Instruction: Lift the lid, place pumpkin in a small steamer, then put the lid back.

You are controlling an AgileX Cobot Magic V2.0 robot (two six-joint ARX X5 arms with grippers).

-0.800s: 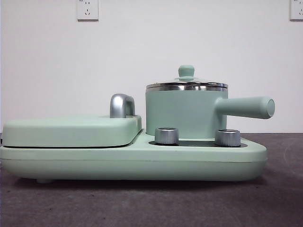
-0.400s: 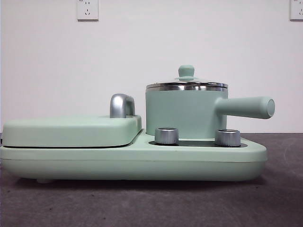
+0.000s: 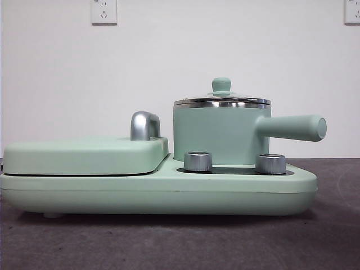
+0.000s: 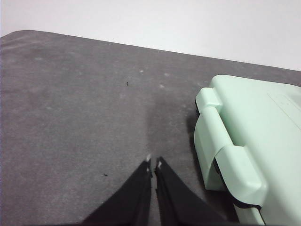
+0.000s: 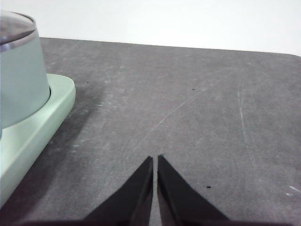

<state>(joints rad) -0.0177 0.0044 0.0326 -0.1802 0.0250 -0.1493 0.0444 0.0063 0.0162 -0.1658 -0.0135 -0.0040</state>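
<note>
Front view: lid (image 3: pixel 221 100) sits closed on small steamer (image 3: pixel 219 135)

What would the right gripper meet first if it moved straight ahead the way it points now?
Probably only the dark grey table mat. The right gripper, jaws shut, points over bare mat; the mint-green cylindrical small steamer stands well off to one side.

No change visible across the front view. Lid (image 3: pixel 221 99) seated on small steamer (image 3: pixel 219 135) exactly as before. Nothing shifted, nothing arrived.
</note>
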